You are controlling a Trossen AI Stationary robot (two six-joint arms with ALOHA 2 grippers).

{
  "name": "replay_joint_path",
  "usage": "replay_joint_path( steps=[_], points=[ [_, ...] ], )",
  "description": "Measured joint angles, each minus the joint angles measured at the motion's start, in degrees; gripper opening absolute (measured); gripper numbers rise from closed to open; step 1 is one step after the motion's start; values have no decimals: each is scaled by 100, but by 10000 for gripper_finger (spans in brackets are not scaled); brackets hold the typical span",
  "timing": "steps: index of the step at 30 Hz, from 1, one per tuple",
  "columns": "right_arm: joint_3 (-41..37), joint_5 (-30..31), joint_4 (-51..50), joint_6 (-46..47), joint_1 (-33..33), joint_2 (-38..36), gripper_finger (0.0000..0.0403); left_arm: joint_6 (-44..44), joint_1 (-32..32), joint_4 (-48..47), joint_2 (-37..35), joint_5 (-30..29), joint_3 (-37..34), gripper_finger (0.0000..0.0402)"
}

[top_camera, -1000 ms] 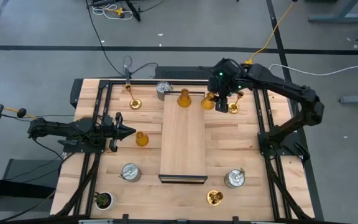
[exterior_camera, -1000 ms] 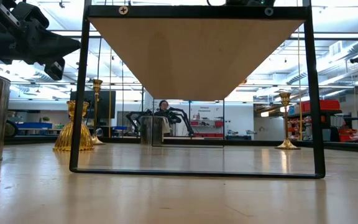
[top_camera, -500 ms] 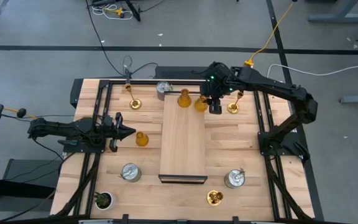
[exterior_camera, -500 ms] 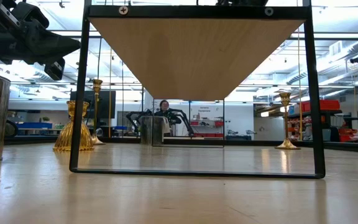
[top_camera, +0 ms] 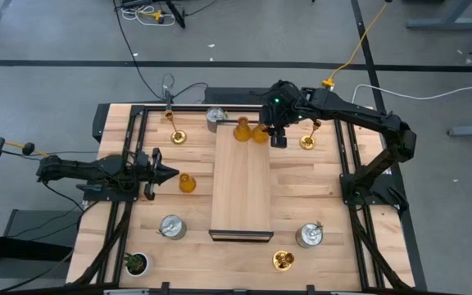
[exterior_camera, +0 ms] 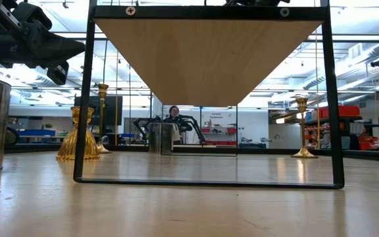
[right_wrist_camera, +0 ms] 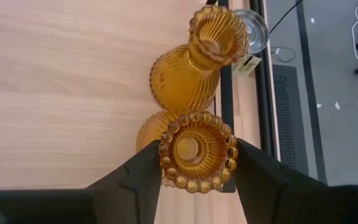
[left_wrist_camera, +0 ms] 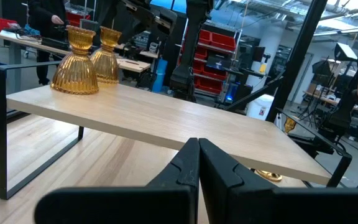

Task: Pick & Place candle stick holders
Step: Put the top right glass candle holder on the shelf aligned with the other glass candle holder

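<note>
At the near edge of the wooden table (top_camera: pixel 334 246), toward the right corner, stand a shiny gold thin-stemmed holder (top_camera: pixel 283 260) and a squat round silver metal holder (top_camera: pixel 307 235). Toward the near left corner sit a tiny green potted plant (top_camera: pixel 135 263) and a second squat silver holder (top_camera: pixel 171 226).

A raised light-wood shelf on a black metal frame (top_camera: pixel 241 184) runs down the table's middle.

Near the left edge, the left gripper (top_camera: pixel 167 173) hovers with its fingers (left_wrist_camera: pixel 191 177) pressed together, clenched on nothing, just beside an amber-orange bell-shaped holder (top_camera: pixel 187 183) standing on the table.

At the shelf's far end, the right gripper (top_camera: pixel 275 133) grasps a second amber bell-shaped holder (right_wrist_camera: pixel 197 151) between its fingers (right_wrist_camera: pixel 143 171), right next to a third amber holder (right_wrist_camera: pixel 194 59) already standing there.

Along the far edge stand a gold stemmed holder (top_camera: pixel 176 135) toward the left corner, a silver holder (top_camera: pixel 215 118) beside the shelf, and another gold one (top_camera: pixel 308 141) toward the right.
</note>
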Motion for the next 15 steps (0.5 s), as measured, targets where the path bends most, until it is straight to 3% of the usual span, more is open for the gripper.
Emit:
replay_joint_path(
  steps=[15],
  points=[
    [0,-9,-53,0,0,0,174,2,-2,2,0,0,0,10]
  ],
)
